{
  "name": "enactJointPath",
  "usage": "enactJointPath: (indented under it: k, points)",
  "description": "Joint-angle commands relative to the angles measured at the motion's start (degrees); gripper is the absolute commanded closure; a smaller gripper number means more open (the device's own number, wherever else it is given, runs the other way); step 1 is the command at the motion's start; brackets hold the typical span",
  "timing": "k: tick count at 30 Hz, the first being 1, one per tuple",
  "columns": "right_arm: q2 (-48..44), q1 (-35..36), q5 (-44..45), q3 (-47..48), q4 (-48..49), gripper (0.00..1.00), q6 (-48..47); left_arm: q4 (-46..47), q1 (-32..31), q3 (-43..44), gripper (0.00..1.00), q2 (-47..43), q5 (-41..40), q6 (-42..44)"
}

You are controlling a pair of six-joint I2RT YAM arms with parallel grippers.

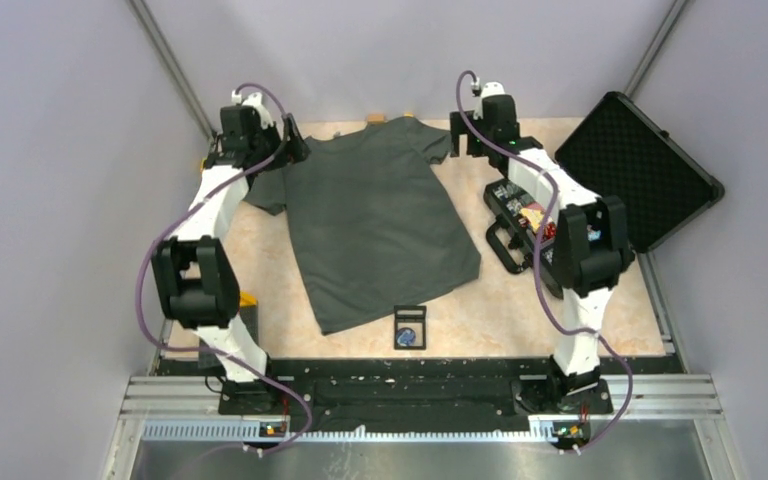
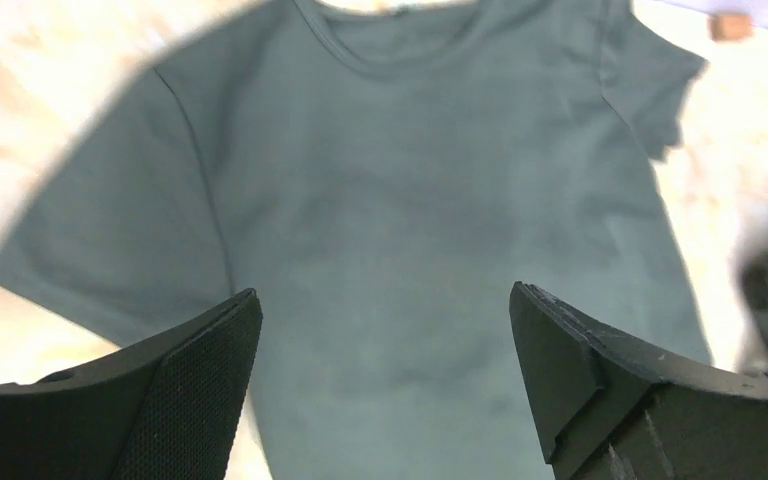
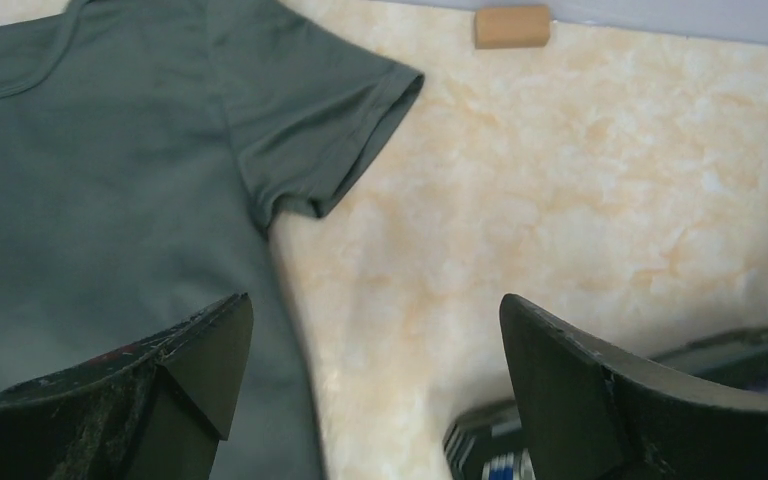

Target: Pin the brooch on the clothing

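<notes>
The left gripper (image 2: 385,300) is spread wide, its two black fingers (image 2: 200,385) far apart with nothing between them. It hangs above the T-shirt (image 2: 410,200), and grey-green cloth fills the gap between the tips. Ahead of the tips the shirt runs up to its crew neck (image 2: 390,55). One short sleeve lies off to the left of the left finger and the other off to the right of the right finger.

The right gripper (image 3: 375,305) is also open wide and holds nothing. Bare marbled table (image 3: 580,180) lies under the gap and ahead of it. The shirt's body lies under its left finger, with a sleeve (image 3: 310,130) ahead of that finger. Far ahead, against the wall, sits a small tan block (image 3: 512,26). Beside and behind its right finger lies an open black case (image 1: 615,160), and the right arm reaches out over the case's tray.

The brooch (image 1: 407,335) is well apart from both grippers, back toward the arm bases and roughly midway between the two arms. It shows as a tiny blue speck inside a small black square frame (image 1: 410,312). The frame lies on the table just beside the shirt's hem.
</notes>
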Motion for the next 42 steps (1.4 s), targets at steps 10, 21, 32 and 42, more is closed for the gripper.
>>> enactJointPath:
  k: [10, 21, 32, 42]
  points:
    - [-31.23, 2.02, -12.74, -30.76, -4.58, 0.13, 11.56, 8.74, -0.94, -36.78, 0.04, -31.87, 11.64, -11.03]
    - [-42.58, 8.46, -4.47, -53.26, -5.94, 0.28, 18.3, 6.72, -1.26, -54.31, 0.03, -48.7, 15.91, -14.15]
    - [-42.8, 8.58, -4.98, -63.16, 5.19, 0.39, 23.67, 20.19, -1.87, -63.25, 0.05, -45.41, 21.18, -21.88]
    - [-34.24, 8.58, -9.79, -61.2, 10.29, 0.69, 23.62, 30.69, -1.87, -67.99, 0.18, -41.01, 18.7, -23.16]
